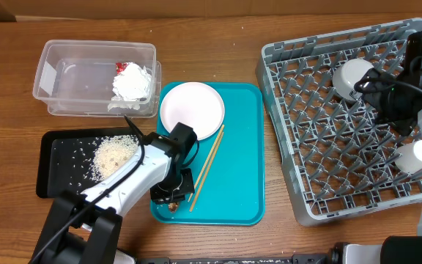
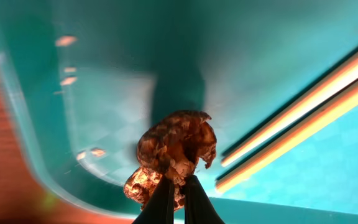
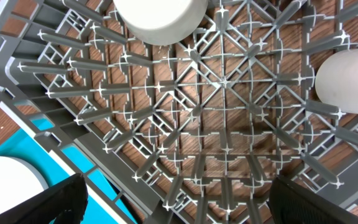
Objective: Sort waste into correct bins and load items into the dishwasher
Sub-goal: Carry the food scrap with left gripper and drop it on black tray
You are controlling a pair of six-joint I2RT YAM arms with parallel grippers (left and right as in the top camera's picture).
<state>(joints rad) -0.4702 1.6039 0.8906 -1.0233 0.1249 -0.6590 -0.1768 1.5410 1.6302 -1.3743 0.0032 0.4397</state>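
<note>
At left, rice (image 1: 112, 155) lies in the black tray (image 1: 50, 176). At the teal tray's (image 1: 240, 147) near corner, beside the chopsticks (image 1: 207, 165), the left gripper (image 2: 178, 180) is pinched tight on a brown food scrap (image 2: 176, 146). At right, the right gripper (image 3: 179, 200) hangs wide open and empty over the grey dish rack (image 3: 222, 81).

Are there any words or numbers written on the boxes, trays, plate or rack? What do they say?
None can be read. The clear tub, black tray, teal tray, plate, chopsticks and grey rack show no words, numbers or signs. A pale patch on the tub's left wall might be a sticker, but it is too small to tell.
</note>
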